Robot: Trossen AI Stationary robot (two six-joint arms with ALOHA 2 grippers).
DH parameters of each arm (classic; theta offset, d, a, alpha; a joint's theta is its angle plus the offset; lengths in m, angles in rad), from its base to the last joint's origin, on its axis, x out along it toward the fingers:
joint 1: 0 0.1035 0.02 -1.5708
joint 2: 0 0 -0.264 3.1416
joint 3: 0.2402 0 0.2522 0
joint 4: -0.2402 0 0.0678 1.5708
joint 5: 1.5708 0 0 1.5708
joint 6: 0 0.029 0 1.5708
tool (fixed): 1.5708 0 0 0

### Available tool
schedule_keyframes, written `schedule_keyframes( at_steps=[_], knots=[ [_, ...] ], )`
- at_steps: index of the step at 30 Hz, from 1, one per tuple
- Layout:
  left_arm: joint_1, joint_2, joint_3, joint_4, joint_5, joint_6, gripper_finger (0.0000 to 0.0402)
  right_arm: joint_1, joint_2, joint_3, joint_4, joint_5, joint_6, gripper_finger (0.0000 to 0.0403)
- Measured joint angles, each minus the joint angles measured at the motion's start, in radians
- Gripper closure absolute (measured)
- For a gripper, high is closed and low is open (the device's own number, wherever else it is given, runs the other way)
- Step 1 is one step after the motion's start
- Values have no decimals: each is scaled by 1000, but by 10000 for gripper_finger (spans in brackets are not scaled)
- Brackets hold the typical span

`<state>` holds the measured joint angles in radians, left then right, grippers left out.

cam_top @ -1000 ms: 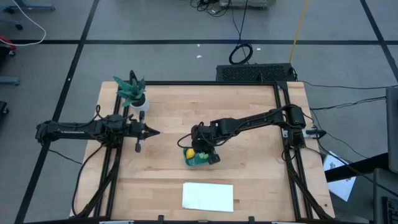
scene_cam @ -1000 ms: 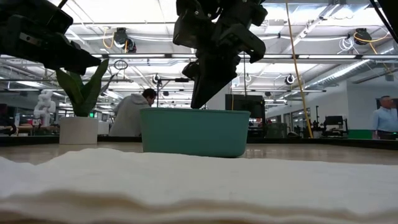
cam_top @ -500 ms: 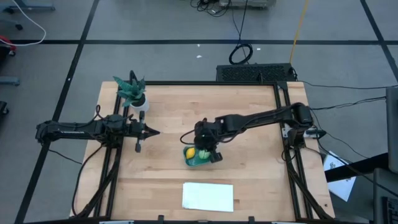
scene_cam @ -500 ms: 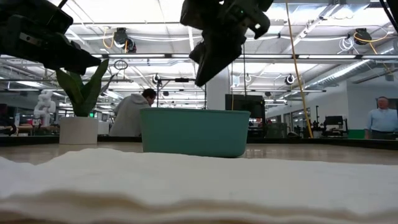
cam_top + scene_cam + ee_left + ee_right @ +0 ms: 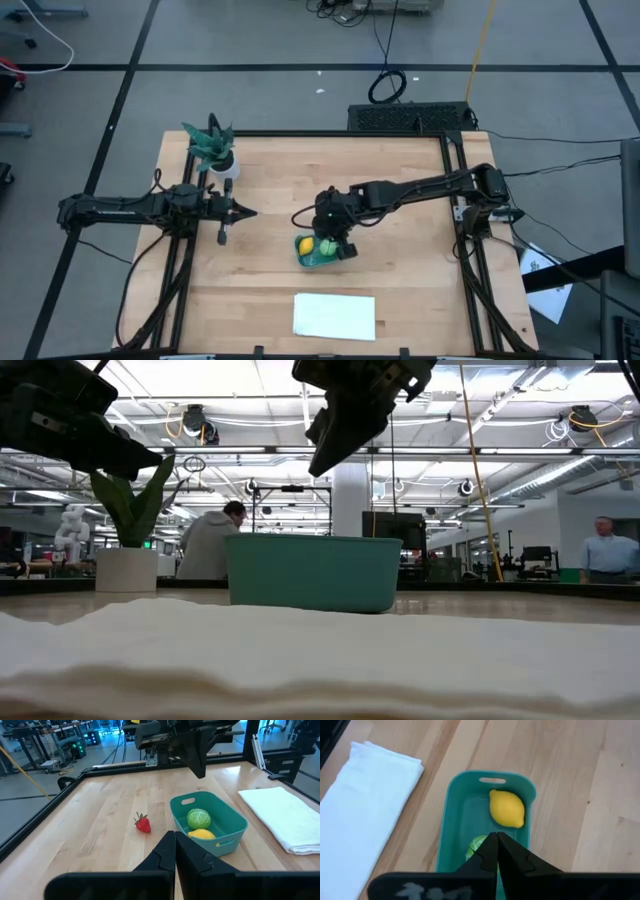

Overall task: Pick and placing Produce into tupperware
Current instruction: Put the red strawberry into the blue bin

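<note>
The teal tupperware stands on the wooden table with the yellow lemon and the round green fruit lying inside it. The red strawberry lies on the table beside the tupperware, on its far side. It is hidden under my right arm in the high view. My right gripper is shut and empty, hanging above the tupperware. My left gripper is shut and empty, waiting over the table's left part.
A folded white cloth lies near the table's front edge. A potted plant stands at the far left corner. People show in the room beyond the table in the low view.
My right gripper has risen from just inside the tupperware to well above its rim. The fruits and the tupperware have stayed where they were.
</note>
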<state>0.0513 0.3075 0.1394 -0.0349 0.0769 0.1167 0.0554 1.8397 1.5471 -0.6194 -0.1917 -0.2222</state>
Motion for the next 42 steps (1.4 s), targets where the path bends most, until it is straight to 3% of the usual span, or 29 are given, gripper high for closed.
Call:
schedule_keyframes(
  at_steps=[9,20,42],
  knots=[
    [0,0,0,0,0,-2,396,-32,0,0,-19,-71,1,403],
    [0,0,0,-11,0,-2,396,-18,-3,0,8,-73,2,403],
    [0,0,0,-6,-32,14,396,-24,-136,-1,-9,-48,1,403]
  ],
)
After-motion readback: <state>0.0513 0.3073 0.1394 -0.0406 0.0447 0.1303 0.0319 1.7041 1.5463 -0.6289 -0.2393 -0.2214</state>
